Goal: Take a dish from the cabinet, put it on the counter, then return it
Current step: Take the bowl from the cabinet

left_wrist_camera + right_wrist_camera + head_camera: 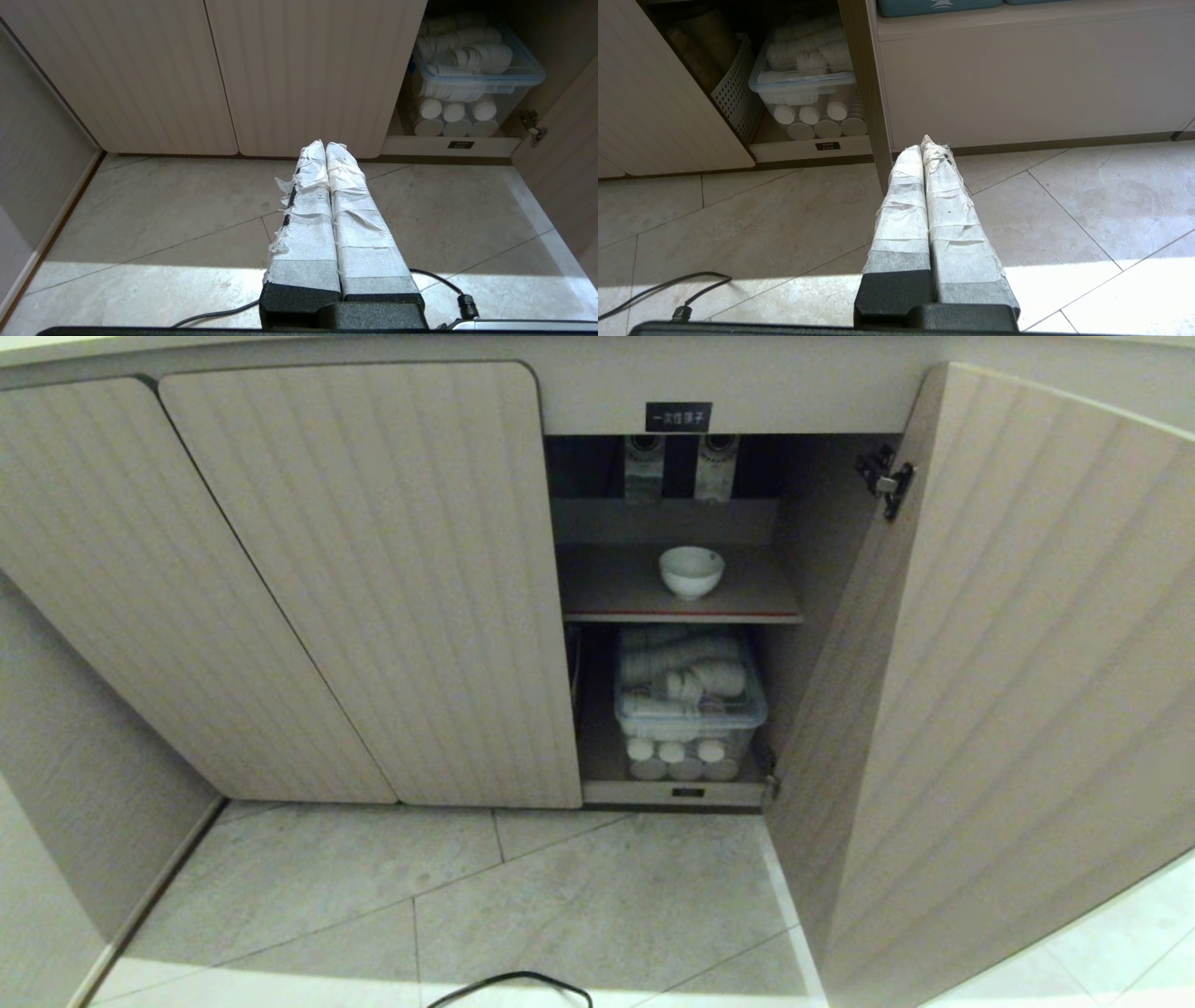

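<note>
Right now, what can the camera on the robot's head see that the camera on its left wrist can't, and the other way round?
Only the head view shows the small white ceramic bowl sitting upright on the red-edged upper shelf, the black label with white characters and the door's upper metal hinge. Only the left wrist view shows the left gripper, its tape-wrapped fingers pressed together above the pale floor tiles. Both show the clear plastic box of white cups on the cabinet's bottom level and the closed ribbed beige doors.

You can see a small black label (678,417) with white Chinese characters on the cabinet (597,392) frame; the characters are too small to read.
</note>
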Tool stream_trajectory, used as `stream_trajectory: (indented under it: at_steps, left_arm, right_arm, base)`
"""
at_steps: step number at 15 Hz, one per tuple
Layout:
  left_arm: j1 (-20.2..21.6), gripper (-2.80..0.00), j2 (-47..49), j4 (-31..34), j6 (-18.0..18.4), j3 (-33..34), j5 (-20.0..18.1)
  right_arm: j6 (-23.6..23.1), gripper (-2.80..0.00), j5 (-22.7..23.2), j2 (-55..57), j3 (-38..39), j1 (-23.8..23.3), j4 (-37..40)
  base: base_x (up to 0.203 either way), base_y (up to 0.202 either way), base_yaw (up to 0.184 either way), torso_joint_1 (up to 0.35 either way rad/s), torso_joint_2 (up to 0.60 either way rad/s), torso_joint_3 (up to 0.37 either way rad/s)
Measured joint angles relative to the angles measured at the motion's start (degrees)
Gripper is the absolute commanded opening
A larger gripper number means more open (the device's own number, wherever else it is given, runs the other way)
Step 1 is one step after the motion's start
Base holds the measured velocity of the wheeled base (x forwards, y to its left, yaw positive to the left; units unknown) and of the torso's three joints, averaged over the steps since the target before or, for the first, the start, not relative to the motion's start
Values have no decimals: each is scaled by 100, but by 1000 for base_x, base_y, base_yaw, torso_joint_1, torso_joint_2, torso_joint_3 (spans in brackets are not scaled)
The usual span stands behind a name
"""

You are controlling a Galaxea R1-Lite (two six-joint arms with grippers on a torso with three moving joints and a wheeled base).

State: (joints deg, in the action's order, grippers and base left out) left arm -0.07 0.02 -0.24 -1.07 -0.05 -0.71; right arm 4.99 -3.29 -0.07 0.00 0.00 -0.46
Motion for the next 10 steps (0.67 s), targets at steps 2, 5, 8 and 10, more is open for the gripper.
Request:
stream_trajectory:
  at_steps: [2,5,8,10]
  left_arm:
    - [-2,-280,0,0,-11,0,-2]
    - [-2,-280,0,0,-30,0,0]
    - [-2,-280,0,0,-33,0,0]
    - [-2,-280,0,2,-30,0,-2]
  right_arm:
    - [0,-280,-1,0,0,0,-2]
    - [0,-280,-3,0,0,0,-2]
    - [0,-280,-3,0,0,0,-2]
    - [0,-280,-1,0,0,0,-2]
  base:
    - [0,0,0,0,0,0]
    - [0,0,0,0,0,0]
    - [0,0,0,0,0,0]
    - [0,0,0,0,0,0]
